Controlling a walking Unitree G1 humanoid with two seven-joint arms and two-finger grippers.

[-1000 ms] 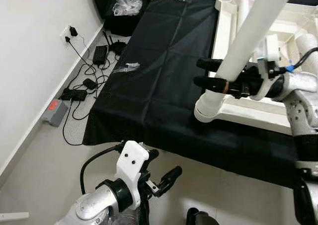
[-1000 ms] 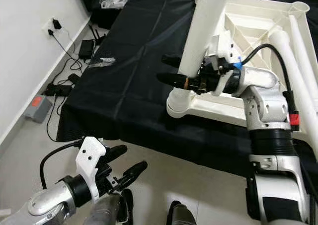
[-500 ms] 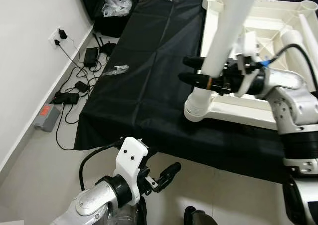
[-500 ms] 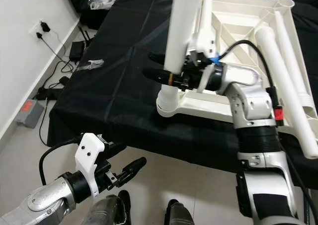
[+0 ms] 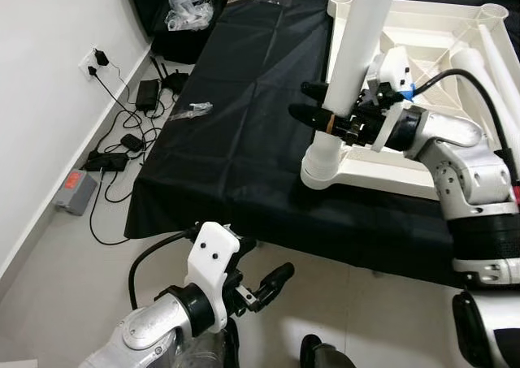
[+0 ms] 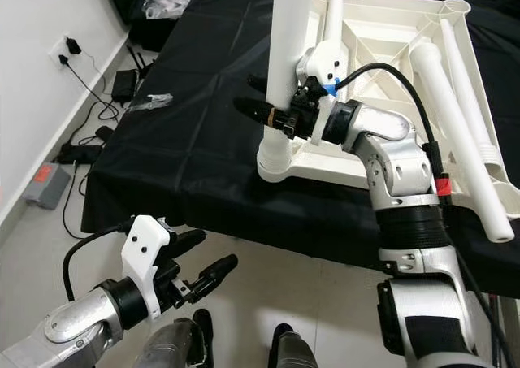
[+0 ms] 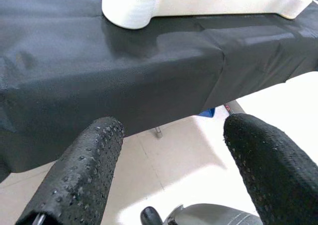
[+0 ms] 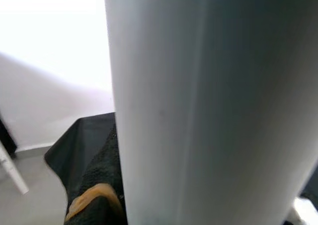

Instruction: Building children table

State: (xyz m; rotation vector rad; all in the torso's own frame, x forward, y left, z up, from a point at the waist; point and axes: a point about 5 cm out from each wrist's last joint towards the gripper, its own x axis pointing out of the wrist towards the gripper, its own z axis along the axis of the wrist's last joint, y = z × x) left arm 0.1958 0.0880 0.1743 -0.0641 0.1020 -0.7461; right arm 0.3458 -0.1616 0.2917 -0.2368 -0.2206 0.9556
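An upturned white table top (image 5: 382, 178) lies on a black cloth (image 5: 244, 124). A white table leg (image 5: 357, 43) stands nearly upright in the near left corner socket (image 5: 323, 171). My right gripper (image 5: 302, 98) is shut on this leg just above the socket, its black fingers reaching past it. Close up, the leg (image 8: 208, 106) lies against a black finger (image 8: 94, 205). My left gripper (image 5: 264, 261) hangs open and holds nothing, low in front of the cloth's near edge. The socket (image 7: 131, 6) sits below the right gripper.
Two loose white legs (image 6: 455, 132) lie across the table top's right side. A small plastic bag (image 5: 193, 110) rests on the cloth. Cables and power adapters (image 5: 138, 116) trail on the floor by the left wall, near a grey and red box (image 5: 71, 191).
The leg has swung from a lean to the right to nearly upright in the socket, with my right gripper still shut on it. The camera has shifted; the left gripper stays low and open.
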